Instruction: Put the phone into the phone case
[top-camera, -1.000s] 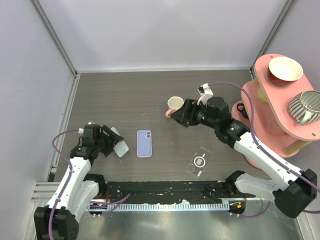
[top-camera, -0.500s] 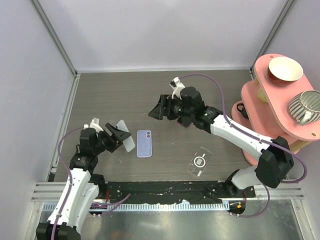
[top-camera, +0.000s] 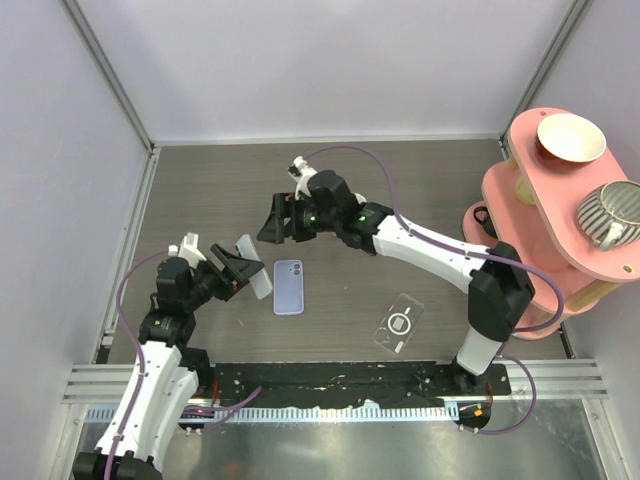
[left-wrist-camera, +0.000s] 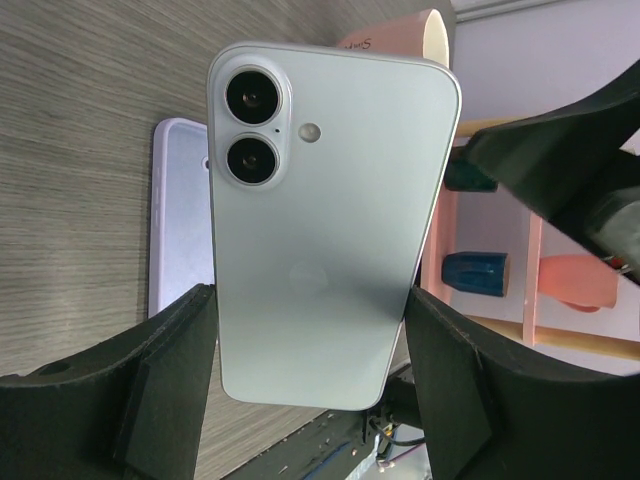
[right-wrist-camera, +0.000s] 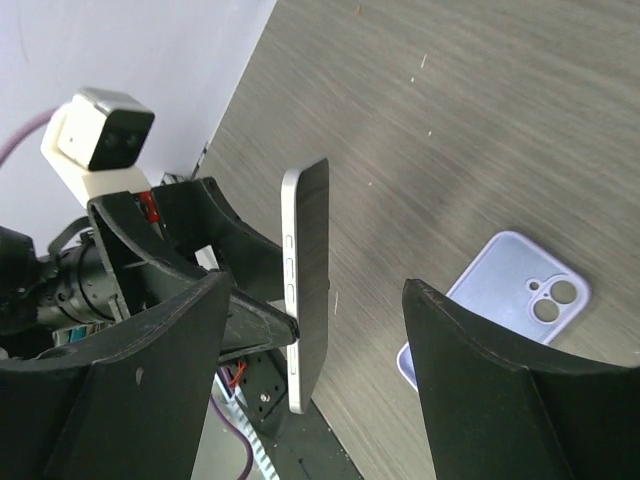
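Phone (left-wrist-camera: 330, 220) in left hand (left-wrist-camera: 310, 330), lilac case (top-camera: 288, 287) alongside

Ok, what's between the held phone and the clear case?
The purple case lies flat there, close to the phone; the rest of the stretch to the clear case is bare table. The top view shows it.

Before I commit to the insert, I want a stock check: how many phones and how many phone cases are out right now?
Phones: 1, the phone, clamped in the left gripper
Phone cases: 2, a lavender case and a clear case, both lying on the table
Total: 3
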